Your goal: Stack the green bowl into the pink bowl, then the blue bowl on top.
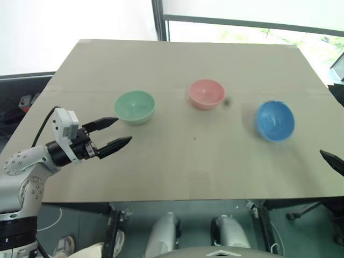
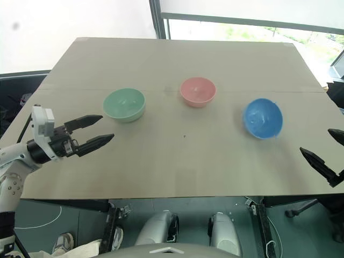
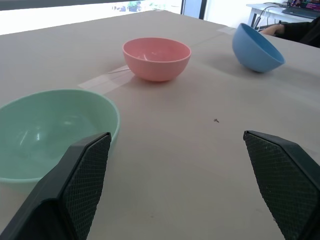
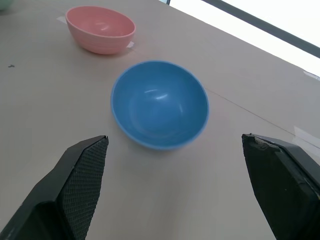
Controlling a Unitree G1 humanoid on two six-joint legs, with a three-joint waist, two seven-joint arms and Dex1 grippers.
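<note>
A: What is the biggest thing here?

B: The worktop (image 1: 177, 161), a wide beige board that spans most of the head view. A faint seam crosses it from side to side just behind the bowls. Behind its far edge stands a dark window post (image 1: 159, 20), with bright glass to the right of it and a pale wall at upper left.

A: And the bowls?

B: All three are the same size and lie in a loose row across the middle. The green bowl (image 1: 134, 107) is left of centre, upright, mouth facing up. The pink bowl (image 1: 206, 93) sits at centre, a little farther back, also upright. The blue bowl (image 1: 274, 121) is right of centre and tilted, its mouth tipped toward the near edge. They are well apart from one another, and being round, none has a long axis.

A: The arms?

B: The left pincer (image 1: 111, 133) hovers at lower left, its jaws spread wide with nothing between them, pointing toward the green bowl and near it without touching. The right pincer (image 2: 329, 155) shows at the right edge, fingers parted and empty, apart from the blue bowl.

A: Anything smaller?

B: A tiny dark speck (image 1: 194, 138) lies on the board in front of the pink bowl.
</note>
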